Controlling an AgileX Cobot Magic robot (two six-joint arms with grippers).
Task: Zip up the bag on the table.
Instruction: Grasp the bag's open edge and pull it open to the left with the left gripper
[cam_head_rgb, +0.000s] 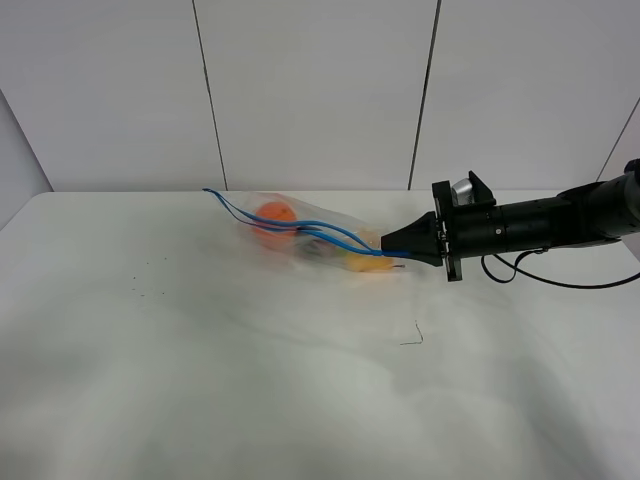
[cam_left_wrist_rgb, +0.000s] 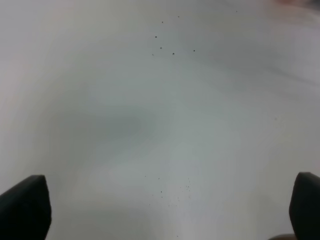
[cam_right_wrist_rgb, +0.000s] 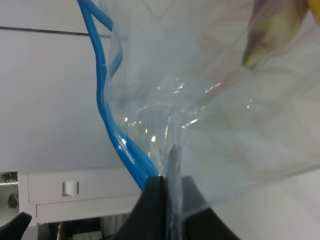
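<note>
The clear plastic bag (cam_head_rgb: 300, 235) lies on the white table (cam_head_rgb: 250, 380) near its far edge, with orange, dark and yellow produce showing through. Its blue zipper strip (cam_head_rgb: 262, 221) runs wavy along the top and its two sides stand apart. My right gripper (cam_head_rgb: 397, 253) is shut on the bag's right corner where the strip ends. In the right wrist view the gripper (cam_right_wrist_rgb: 170, 187) pinches the clear film beside the blue strip (cam_right_wrist_rgb: 107, 115). My left gripper (cam_left_wrist_rgb: 165, 207) is open over bare table, out of the exterior high view.
A short dark thread (cam_head_rgb: 414, 337) lies on the table in front of the bag. Small dark specks (cam_head_rgb: 150, 280) dot the table at left. White wall panels (cam_head_rgb: 310, 90) stand behind the table's far edge.
</note>
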